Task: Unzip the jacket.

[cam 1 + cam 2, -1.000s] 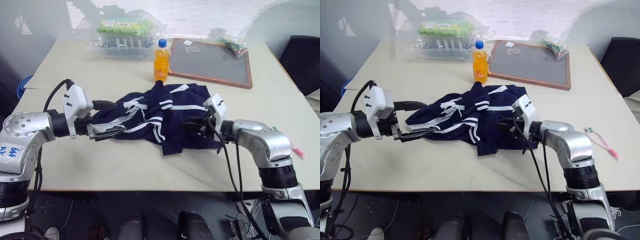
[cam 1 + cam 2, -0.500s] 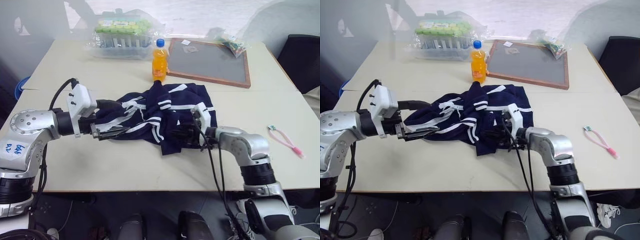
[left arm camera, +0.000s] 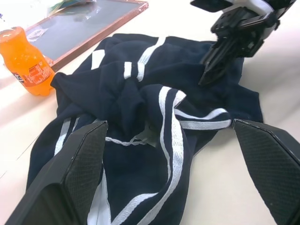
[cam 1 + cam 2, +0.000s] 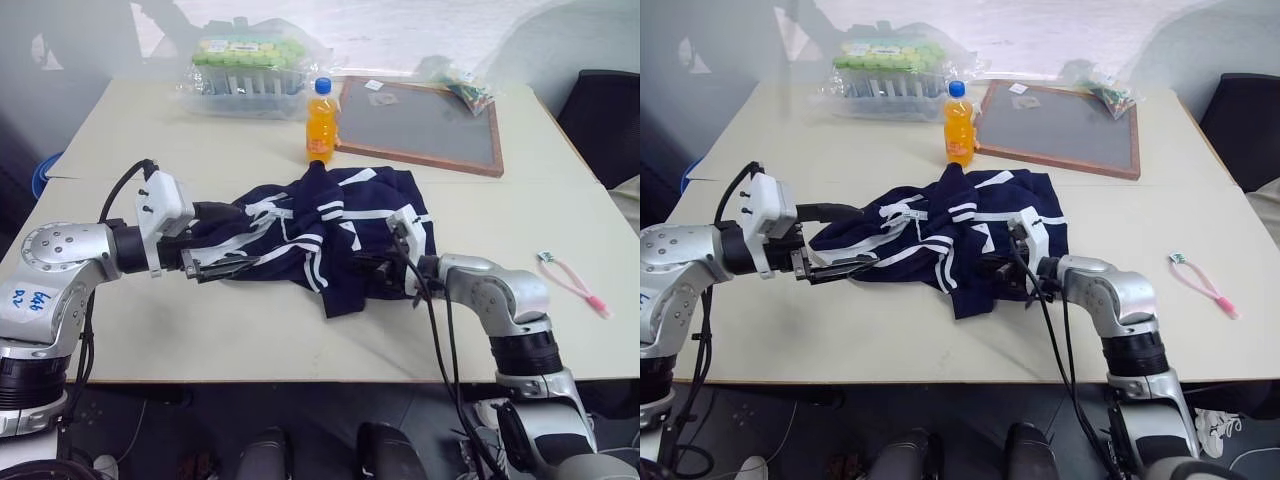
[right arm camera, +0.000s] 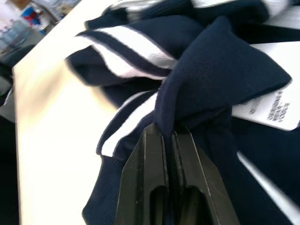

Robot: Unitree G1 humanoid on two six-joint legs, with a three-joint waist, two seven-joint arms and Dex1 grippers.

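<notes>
Since the earlier frame the right gripper [image 4: 992,272] has drawn back a little toward the table's near edge and pressed its fingers together.

In the right wrist view those two fingers [image 5: 154,154] pinch a fold of the jacket [image 4: 330,235], just beside its white label [image 5: 274,110]. The jacket lies crumpled on the middle of the table [image 4: 200,330]. The left gripper [image 4: 225,240] has kept its place at the jacket's left edge, fingers spread wide with cloth between them. Beyond the jacket stands an orange bottle [image 4: 321,122], touching the frame of a chalkboard [image 4: 420,125]; farther left, a wrapped pack of bottles [image 4: 245,65]. A pink cord [image 4: 572,282] lies well apart on the right.
</notes>
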